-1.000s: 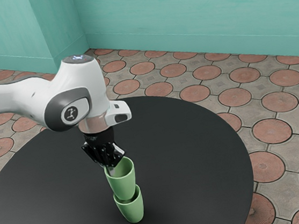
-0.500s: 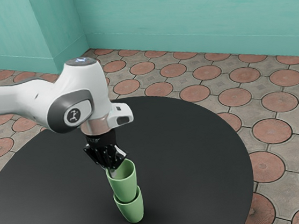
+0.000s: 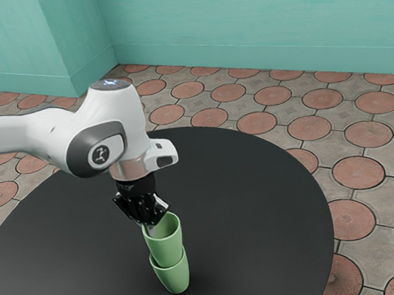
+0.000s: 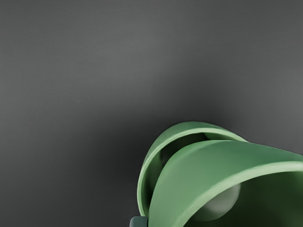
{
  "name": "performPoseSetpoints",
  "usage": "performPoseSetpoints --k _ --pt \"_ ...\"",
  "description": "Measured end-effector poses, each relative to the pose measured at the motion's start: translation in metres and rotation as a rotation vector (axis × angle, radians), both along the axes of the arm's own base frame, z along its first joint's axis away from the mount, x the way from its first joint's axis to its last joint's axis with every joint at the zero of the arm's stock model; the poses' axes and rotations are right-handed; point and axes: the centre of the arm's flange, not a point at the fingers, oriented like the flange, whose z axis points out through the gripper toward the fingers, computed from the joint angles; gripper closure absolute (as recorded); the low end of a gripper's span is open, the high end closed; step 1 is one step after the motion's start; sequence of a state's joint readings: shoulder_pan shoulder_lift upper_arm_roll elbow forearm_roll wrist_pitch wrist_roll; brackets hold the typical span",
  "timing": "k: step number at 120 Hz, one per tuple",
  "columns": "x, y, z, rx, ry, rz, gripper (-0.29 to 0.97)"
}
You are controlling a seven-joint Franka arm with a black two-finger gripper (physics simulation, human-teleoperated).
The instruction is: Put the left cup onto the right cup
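Observation:
Two green cups stand stacked near the front of the round black table (image 3: 258, 183). The lower cup (image 3: 172, 271) rests upright on the table. The upper cup (image 3: 165, 240) sits partly down inside it, tilted a little. My black gripper (image 3: 148, 216) comes down from the white arm and is shut on the upper cup's rim, at the side toward the exterior view's left. In the wrist view the held cup's rim (image 4: 222, 165) lies just under my hand, with the lower cup's rim (image 4: 156, 156) around it.
The table's edge curves round at the exterior view's right, with brown tiled floor (image 3: 366, 135) beyond it. Teal walls (image 3: 253, 13) stand at the back. Dark tabletop (image 4: 94, 71) surrounds the cups.
My hand has come down a little with the upper cup, which now sits deeper in the lower cup. The lower cup has stayed put.

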State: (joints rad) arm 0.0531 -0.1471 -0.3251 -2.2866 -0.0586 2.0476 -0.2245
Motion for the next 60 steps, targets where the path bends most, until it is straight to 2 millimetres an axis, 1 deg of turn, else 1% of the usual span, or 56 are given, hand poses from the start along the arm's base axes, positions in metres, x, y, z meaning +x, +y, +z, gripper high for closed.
performPoseSetpoints --k 27,41,51,60 --pt "0.001 0.0 -0.003 -0.001 0.004 0.001 0.79" --pt "-0.001 0.001 -0.01 0.0 0.01 0.002 0.78" --pt "0.0 0.001 -0.01 -0.003 0.007 0.003 0.73" --pt "0.0 0.0 -0.01 -0.005 0.004 0.003 0.63"
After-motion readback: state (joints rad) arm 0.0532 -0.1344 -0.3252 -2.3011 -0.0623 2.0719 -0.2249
